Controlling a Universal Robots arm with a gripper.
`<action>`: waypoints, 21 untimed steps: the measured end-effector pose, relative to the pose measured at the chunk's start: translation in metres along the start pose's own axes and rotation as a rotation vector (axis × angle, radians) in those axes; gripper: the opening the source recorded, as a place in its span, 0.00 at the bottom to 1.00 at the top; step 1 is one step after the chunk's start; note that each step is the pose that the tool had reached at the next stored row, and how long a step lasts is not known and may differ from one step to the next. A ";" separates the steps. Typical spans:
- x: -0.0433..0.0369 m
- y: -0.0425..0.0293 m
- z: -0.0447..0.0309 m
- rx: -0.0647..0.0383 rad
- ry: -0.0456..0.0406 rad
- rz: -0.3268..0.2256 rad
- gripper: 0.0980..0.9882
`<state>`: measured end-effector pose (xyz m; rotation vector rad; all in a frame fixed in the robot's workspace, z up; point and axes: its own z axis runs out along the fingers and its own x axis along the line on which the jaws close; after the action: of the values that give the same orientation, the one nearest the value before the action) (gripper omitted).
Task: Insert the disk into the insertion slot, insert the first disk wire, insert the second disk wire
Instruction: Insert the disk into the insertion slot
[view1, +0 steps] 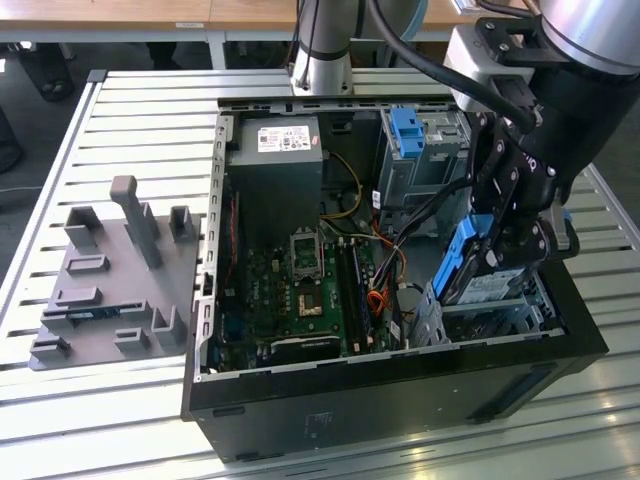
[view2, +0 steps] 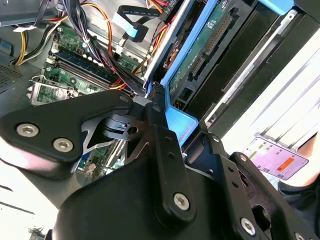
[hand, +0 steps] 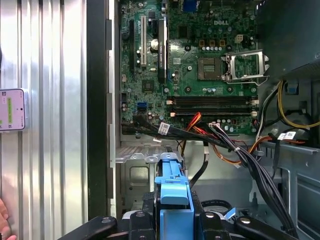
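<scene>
Exterior view, disk (view1: 472, 268): tilted between the jaws, directly above the insertion slot (view1: 485, 320), not seated.
Jaws: gripper (view1: 505, 238) clamped on the disk's blue carrier sides.
Handling: judged rigid, fairly heavy and shock-sensitive; best taken by the carrier edges, clear of the circuit-board face.
Cable bundle (hand: 240, 150): just ahead of the jaws, near the slot mouth; likely snag.
Taller cage (view1: 425, 160): beyond the jaws, apart.
Motherboard (hand: 200, 60): farther out, past the cables.
</scene>
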<state>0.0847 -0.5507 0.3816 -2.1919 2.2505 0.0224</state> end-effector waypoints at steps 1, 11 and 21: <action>0.0000 0.0000 0.0009 0.000 -0.0001 0.000 0.30; 0.0001 -0.0001 0.0104 0.000 0.0000 0.000 0.30; 0.0002 -0.0002 0.0191 0.000 -0.0001 0.000 0.38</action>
<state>0.0847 -0.5507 0.3625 -2.1918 2.2504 0.0225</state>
